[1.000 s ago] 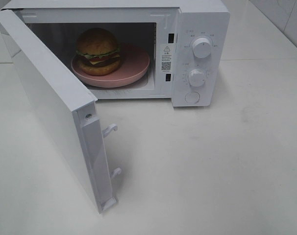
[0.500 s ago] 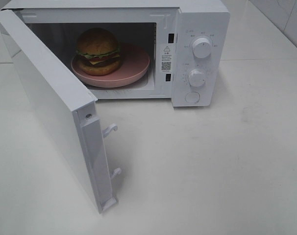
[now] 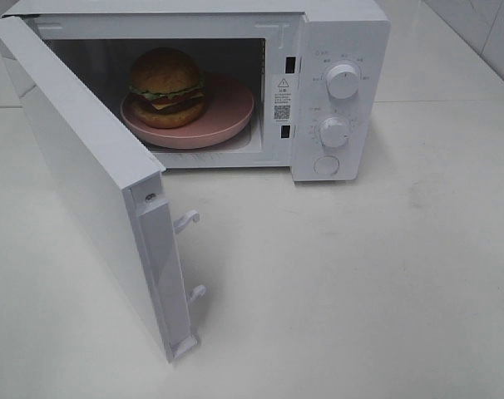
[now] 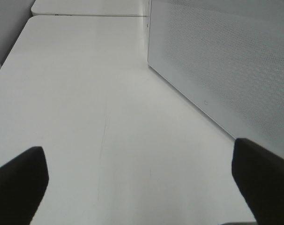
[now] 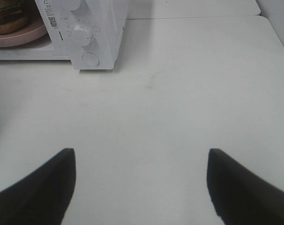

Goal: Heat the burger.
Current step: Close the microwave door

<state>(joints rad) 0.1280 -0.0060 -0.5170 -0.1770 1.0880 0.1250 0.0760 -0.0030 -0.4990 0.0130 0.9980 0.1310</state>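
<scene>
The left gripper (image 4: 139, 187) hovers over the white table (image 3: 360, 274), its dark fingers (image 4: 20, 185) spread wide and holding nothing, with a white dotted panel (image 4: 226, 70) close beside it. The right gripper (image 5: 142, 187) is also wide apart and empty above bare tabletop. The burger (image 3: 166, 86) sits on a pink plate (image 3: 227, 112) inside the microwave (image 3: 339, 33), whose door (image 3: 77, 174) stands swung open.

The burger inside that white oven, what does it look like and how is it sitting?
The burger has a glossy golden-brown domed bun, with green lettuce, yellow cheese and a dark patty between the halves. It sits upright and whole on the left part of a round pink plate inside the white microwave, whose door stands wide open. Only the plate touches it.
</scene>
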